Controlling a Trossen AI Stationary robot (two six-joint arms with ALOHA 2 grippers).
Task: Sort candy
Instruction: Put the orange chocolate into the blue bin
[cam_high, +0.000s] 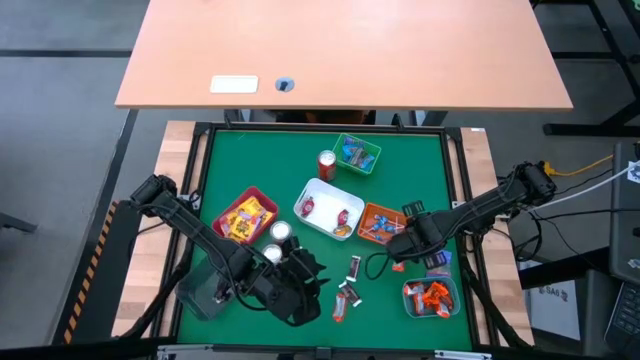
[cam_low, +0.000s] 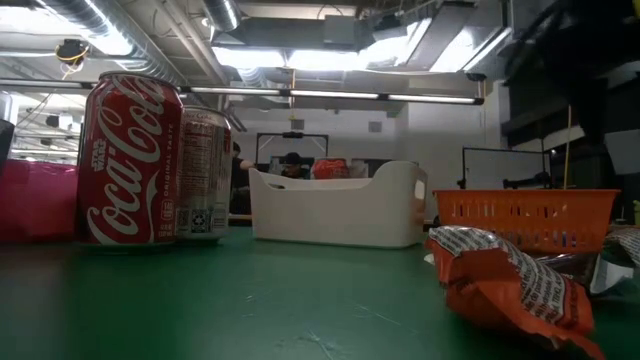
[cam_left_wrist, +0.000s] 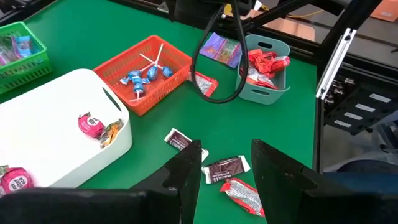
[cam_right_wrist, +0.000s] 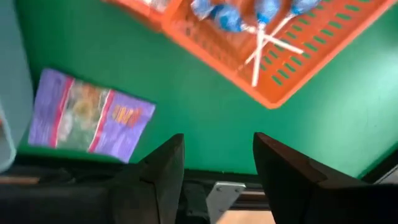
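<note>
Loose candy lies on the green mat: two dark bars (cam_left_wrist: 225, 168) (cam_left_wrist: 179, 140) and a red piece (cam_left_wrist: 244, 194). A purple packet (cam_right_wrist: 90, 115) lies flat beside the orange tray (cam_right_wrist: 273, 43), which holds the lollipops (cam_left_wrist: 146, 74). An orange packet (cam_left_wrist: 204, 82) sits by that tray. My left gripper (cam_left_wrist: 227, 171) hovers part open, high over the mat to the left of the dark bars, near the table's front edge (cam_high: 312, 278). My right gripper (cam_right_wrist: 217, 165) points down, open and empty, over the mat between the purple packet and the orange tray (cam_high: 398, 250).
A white tray (cam_high: 330, 208), a red tray (cam_high: 245, 215), a green tray (cam_high: 357, 153) and a teal tray (cam_high: 432, 297) each hold candy. Another teal tray (cam_high: 205, 290) is at the front left. Three cans (cam_high: 327, 165) (cam_high: 280, 232) (cam_high: 272, 253) stand upright.
</note>
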